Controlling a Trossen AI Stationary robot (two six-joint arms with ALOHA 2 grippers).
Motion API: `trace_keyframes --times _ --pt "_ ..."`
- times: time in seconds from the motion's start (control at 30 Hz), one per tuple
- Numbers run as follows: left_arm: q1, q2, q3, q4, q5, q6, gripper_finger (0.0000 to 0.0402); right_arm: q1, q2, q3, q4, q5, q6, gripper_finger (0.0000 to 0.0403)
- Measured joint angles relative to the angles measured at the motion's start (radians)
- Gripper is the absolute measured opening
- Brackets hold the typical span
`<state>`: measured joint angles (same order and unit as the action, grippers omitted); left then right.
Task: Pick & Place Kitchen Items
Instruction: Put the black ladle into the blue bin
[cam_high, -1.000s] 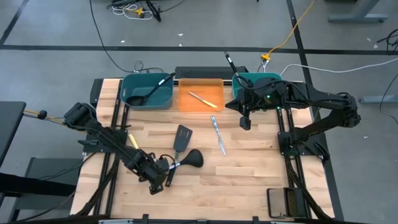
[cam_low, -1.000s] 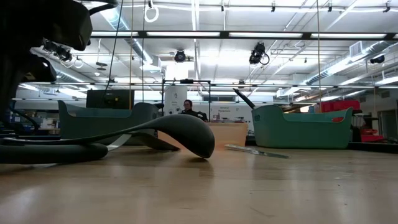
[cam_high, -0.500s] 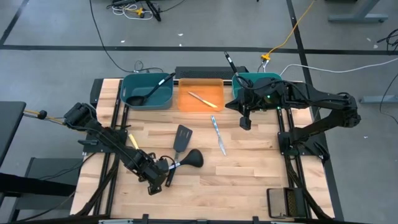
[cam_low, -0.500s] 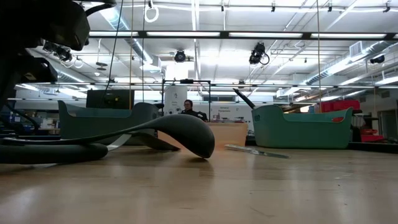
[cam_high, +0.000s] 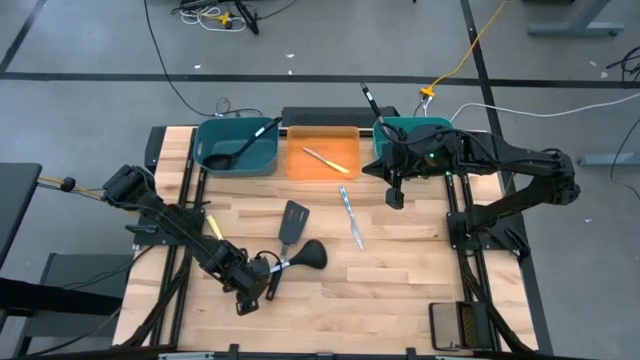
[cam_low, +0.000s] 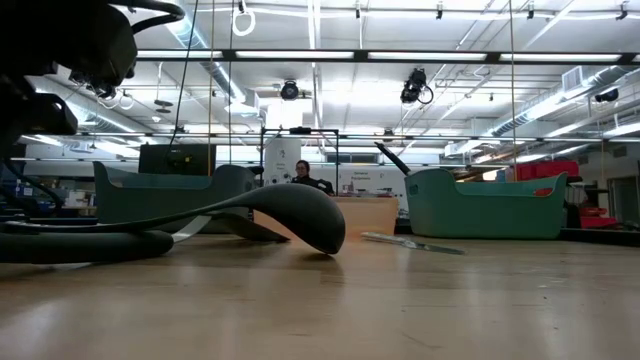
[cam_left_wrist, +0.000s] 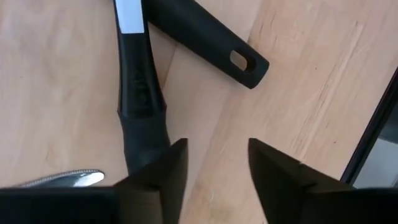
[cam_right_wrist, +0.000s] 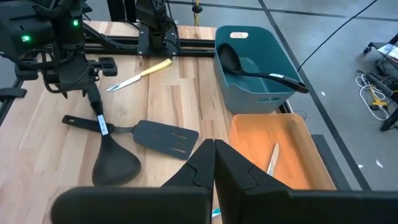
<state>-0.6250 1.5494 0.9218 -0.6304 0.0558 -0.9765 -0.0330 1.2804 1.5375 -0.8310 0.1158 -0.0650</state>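
Observation:
A black ladle (cam_high: 310, 255) lies on the wooden table, resting on its bowl (cam_low: 300, 215) with its handle running toward the near left. My left gripper (cam_left_wrist: 214, 162) stands open at that handle's end, with bare wood between its fingers. A black slotted spatula (cam_high: 293, 221) lies just beyond the ladle. A silver knife (cam_high: 352, 220) lies mid-table and a yellow-handled knife (cam_high: 213, 226) lies by the left arm. My right gripper (cam_high: 394, 198) hangs shut and empty above the table, in front of the right teal bin (cam_high: 412, 132). My left gripper is open over the ladle's handle end (cam_left_wrist: 144, 134), holding still. The handle runs under one finger (cam_left_wrist: 168, 171). I cannot tell whether that finger touches it. The ladle lies flat on the table.
The left teal bin (cam_high: 238, 148) holds another ladle and the orange bin (cam_high: 323, 155) holds a knife. A black utensil handle (cam_high: 370, 100) sticks up out of the right teal bin. The spatula's handle end (cam_left_wrist: 239, 60) lies close to my left gripper. A person shows far behind the table.
In the low view, my left arm's dark bulk at the picture's left edge has shifted slightly. The ladle and the other utensils lie where they were.

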Motion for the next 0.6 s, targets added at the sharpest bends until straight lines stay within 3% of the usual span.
trace_keyframes --times 0.23,0.6 --pt "0.0 0.0 0.0 -0.011 0.001 -0.011 0.0231 0.0 0.0 0.0 0.0 0.0 -0.004 0.0009" --pt "0.005 0.0 -0.001 -0.085 0.015 0.004 0.0238 0.0 0.0 0.0 0.0 0.0 -0.004 0.0009"
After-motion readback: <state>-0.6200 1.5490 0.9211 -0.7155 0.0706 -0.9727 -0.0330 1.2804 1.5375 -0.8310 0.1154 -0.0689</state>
